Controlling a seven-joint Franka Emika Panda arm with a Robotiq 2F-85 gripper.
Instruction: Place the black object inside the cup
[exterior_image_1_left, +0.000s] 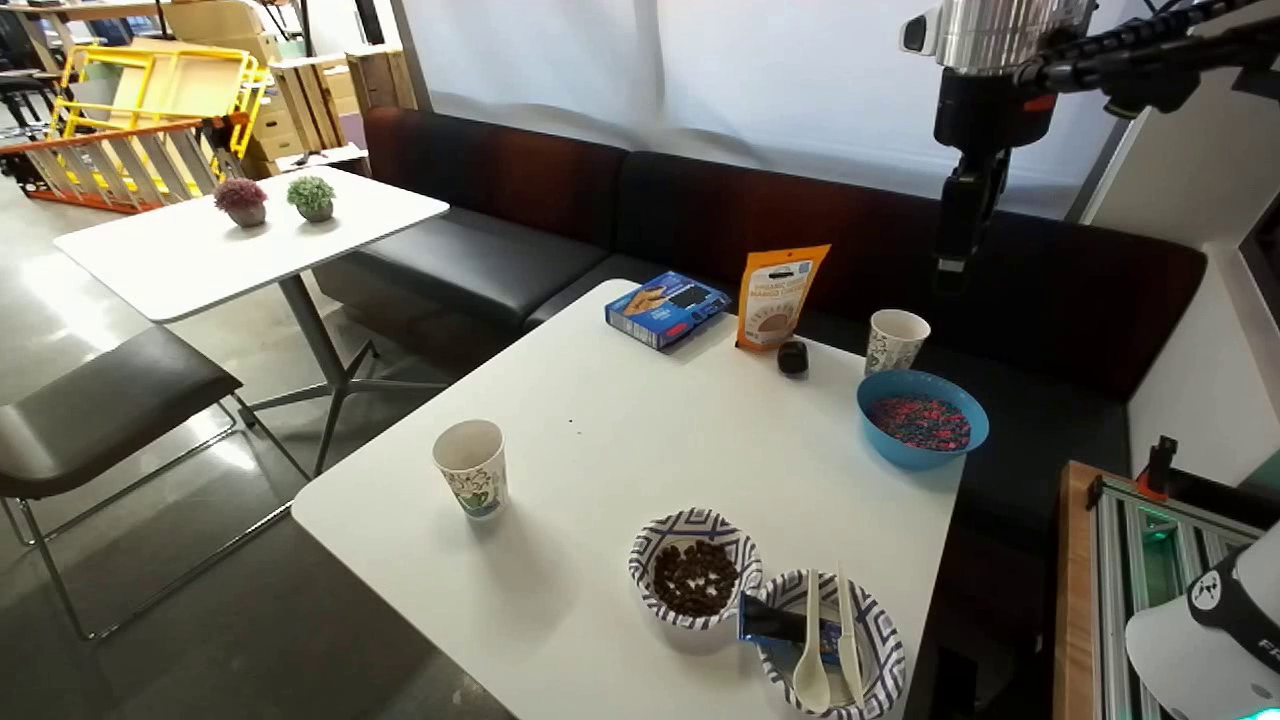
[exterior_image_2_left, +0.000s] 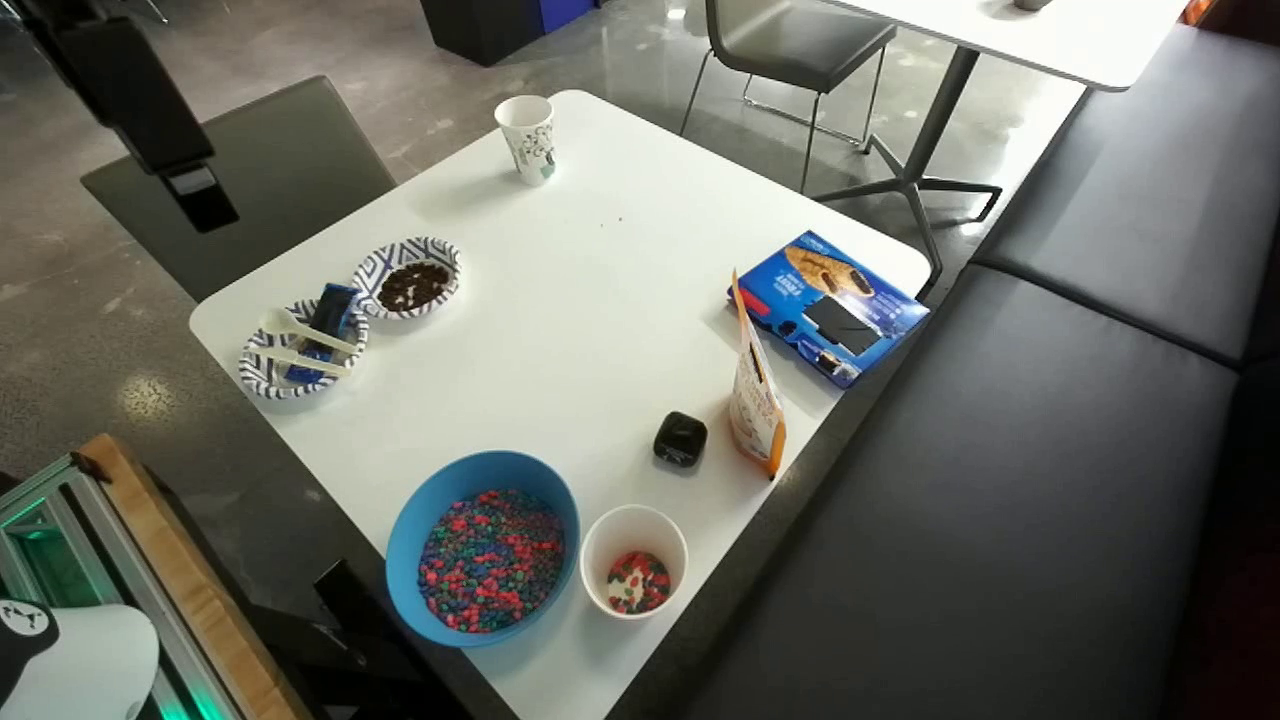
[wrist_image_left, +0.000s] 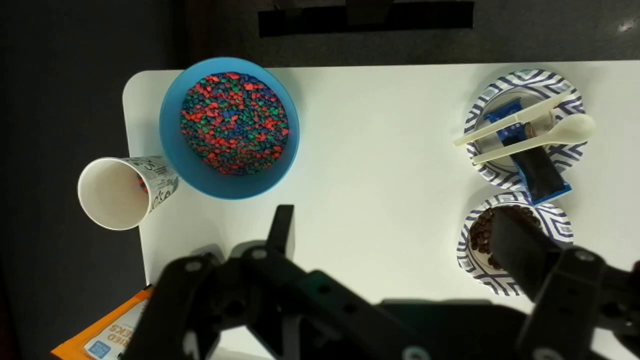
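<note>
My gripper hung over table, fingers wide apart. Black lump sat between mango pouch and blue bowl; green-printed paper cup stood well apart.

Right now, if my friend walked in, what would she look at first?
Probably the round blue bowl of tiny red, green and blue bits, near a corner of the white table. Next, perhaps, the upright orange-and-white pouch near its edge, beside the small, rounded black lump. Up high, the open black gripper might catch her eye too.
</note>
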